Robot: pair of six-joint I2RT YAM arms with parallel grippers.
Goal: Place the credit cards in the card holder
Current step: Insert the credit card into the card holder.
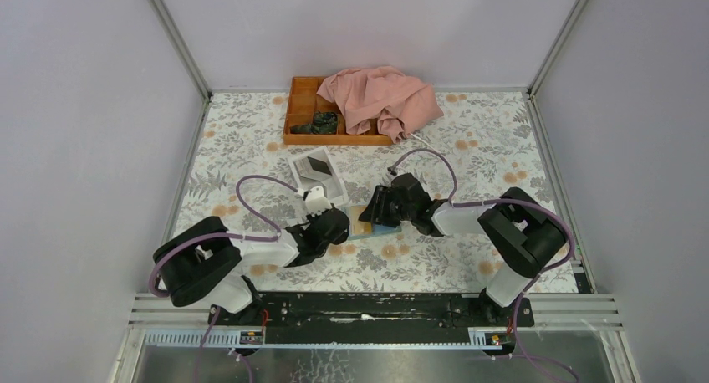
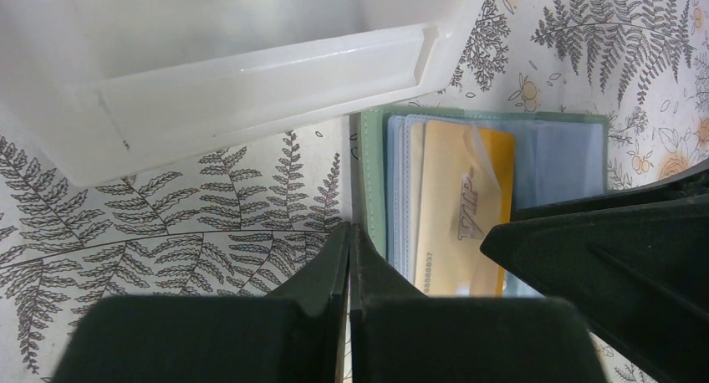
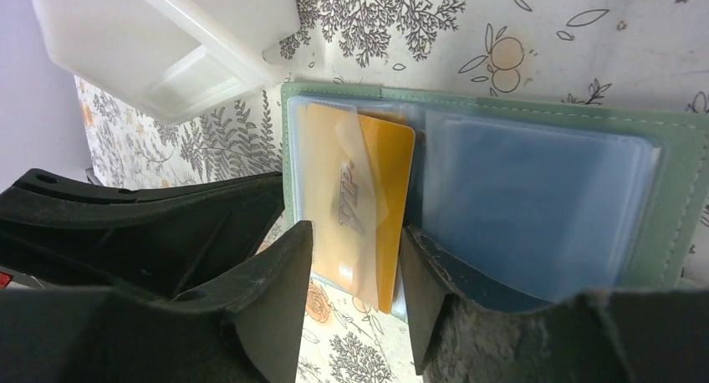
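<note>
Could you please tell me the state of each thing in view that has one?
card holder: open, lying flat.
orange card: partly in a clear sleeve.
left gripper: shut, by the holder's edge.
right gripper: open, fingers astride the orange card.
white box: open-topped.
pink cloth: crumpled on the tray.

You find the card holder (image 3: 502,191) lying open near the middle of the table (image 1: 468,149). The box (image 1: 334,186) stands just behind it, a little to the left. One card (image 3: 368,191) sits partly in the half nearer the box, with both ends within the holder's edge. The tray (image 1: 303,94) stands at the far edge, and the cloth (image 1: 380,99) lies over its right part.
</note>
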